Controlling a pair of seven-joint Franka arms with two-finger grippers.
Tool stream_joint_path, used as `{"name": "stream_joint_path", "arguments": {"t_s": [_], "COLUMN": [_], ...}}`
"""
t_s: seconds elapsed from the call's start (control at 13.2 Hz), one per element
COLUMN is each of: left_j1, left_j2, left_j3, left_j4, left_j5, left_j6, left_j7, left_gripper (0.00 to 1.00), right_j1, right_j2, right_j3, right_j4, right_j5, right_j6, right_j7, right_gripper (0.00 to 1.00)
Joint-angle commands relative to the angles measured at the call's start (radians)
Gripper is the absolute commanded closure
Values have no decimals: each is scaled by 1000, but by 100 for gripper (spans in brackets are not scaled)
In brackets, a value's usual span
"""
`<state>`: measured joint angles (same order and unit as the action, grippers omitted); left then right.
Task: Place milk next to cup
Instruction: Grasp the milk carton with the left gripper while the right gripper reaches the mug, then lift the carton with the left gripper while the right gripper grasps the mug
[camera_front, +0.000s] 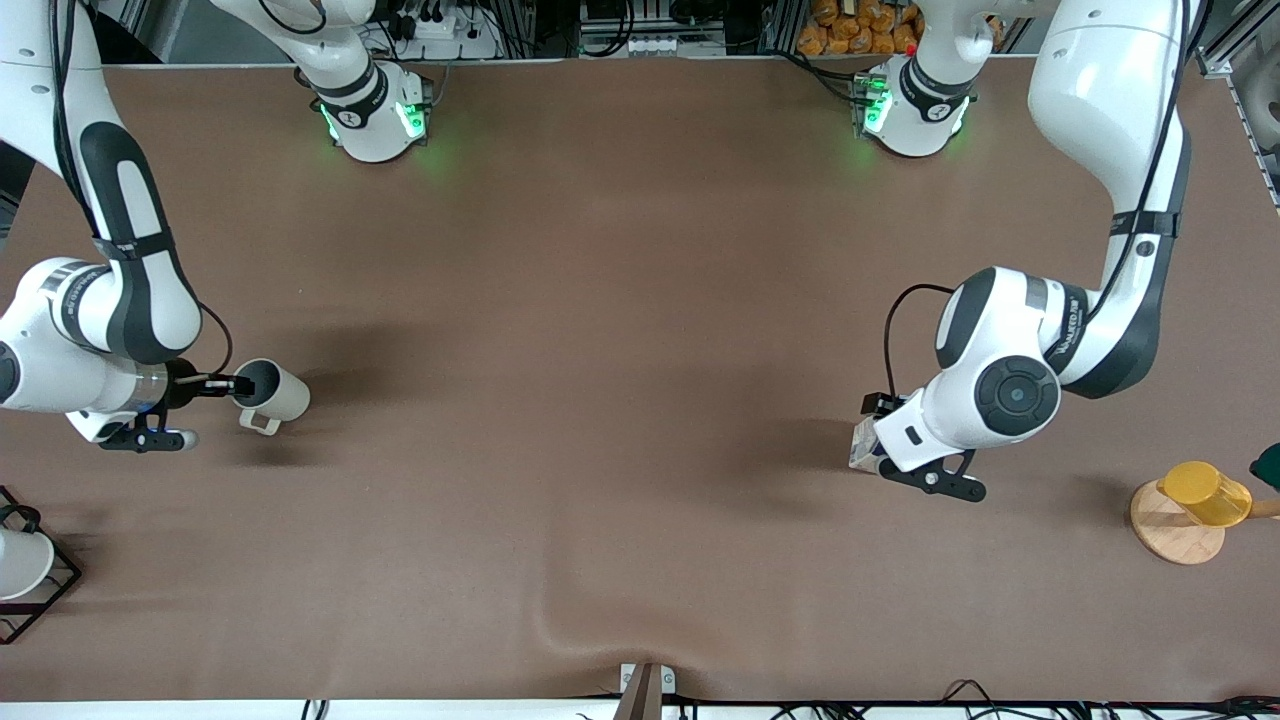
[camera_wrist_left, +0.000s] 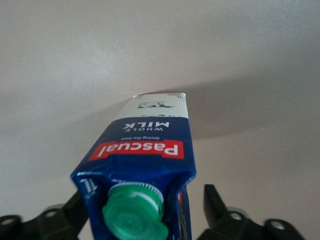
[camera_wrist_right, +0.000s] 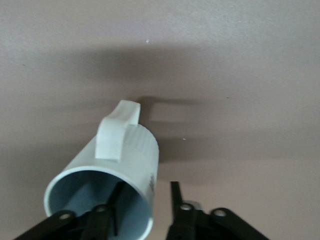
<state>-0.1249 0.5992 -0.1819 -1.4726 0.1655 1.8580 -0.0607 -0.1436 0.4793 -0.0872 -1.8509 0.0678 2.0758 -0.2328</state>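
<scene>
The milk, a dark blue and white carton with a green cap, stands on the table toward the left arm's end. My left gripper is open around its top. In the left wrist view, the milk sits between the fingers of the left gripper, and one finger stands apart from its side. The cup, a white mug, stands toward the right arm's end. My right gripper is open astride its rim. In the right wrist view, the right gripper has one finger inside the cup and one outside, clear of the wall.
A yellow cup on a wooden disc sits at the left arm's end, with a dark green thing beside it. A white cup in a black wire rack sits at the right arm's end. Brown table lies between milk and cup.
</scene>
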Motion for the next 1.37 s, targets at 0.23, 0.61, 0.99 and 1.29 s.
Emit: {"name": "stream_joint_path", "arguments": {"t_s": [0.23,0.61,0.99,1.29], "left_j1": [13,28,28,27], "left_j2": [-4,-77,-113,-142], "left_j3": [-4,-4,-4,-4], "left_j4": [3,6,8,11], "left_j5": [-23,-24,-55,-75], "left_j6": [-17,-19,-56,-66], "left_j7": [-21,-16,-42,-70], "left_gripper": [100,100,100,100], "right_j1": [52,200,396,567], "right_j2": [-22,-36,-44,-16], "right_j3": [-6,-3,-3,-3], "right_j4": [76,225,280,326], "right_j5": [29,79,180,190], "right_j6": [-107,-293,-312,-272], "right_j7": [55,321,688,965], "right_gripper": [100,100,100,100]}}
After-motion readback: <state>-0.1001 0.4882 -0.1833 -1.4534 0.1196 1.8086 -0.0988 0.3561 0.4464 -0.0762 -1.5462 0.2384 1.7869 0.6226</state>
